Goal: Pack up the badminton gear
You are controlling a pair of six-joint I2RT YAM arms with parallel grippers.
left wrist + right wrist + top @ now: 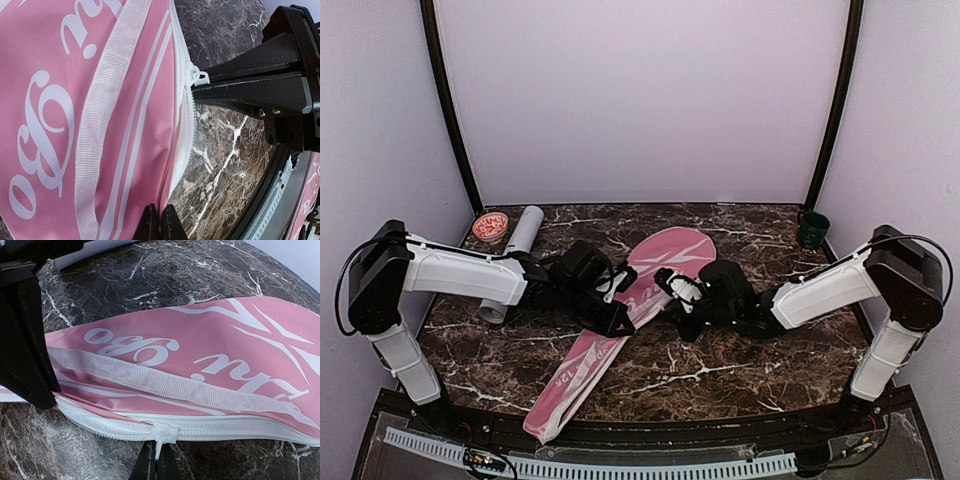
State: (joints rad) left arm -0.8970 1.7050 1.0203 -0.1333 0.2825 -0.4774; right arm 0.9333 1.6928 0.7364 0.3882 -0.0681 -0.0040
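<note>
The pink bag [582, 372] is lying aslant on the table [740, 370], its narrow end reaching the near edge and its wide end pointing toward the far middle. Midway along it, the left gripper [160, 226] is pinching the bag's zipped edge with fingers pressed tight, and the right gripper [156, 463] is nipping the white zipper pull [163, 432] between closed fingers. Farther back on the left, the white tube [525, 232] is lying partly under the left arm [460, 272], beside a red disc [491, 228]. A green cup [812, 229] is standing at the far right.
</note>
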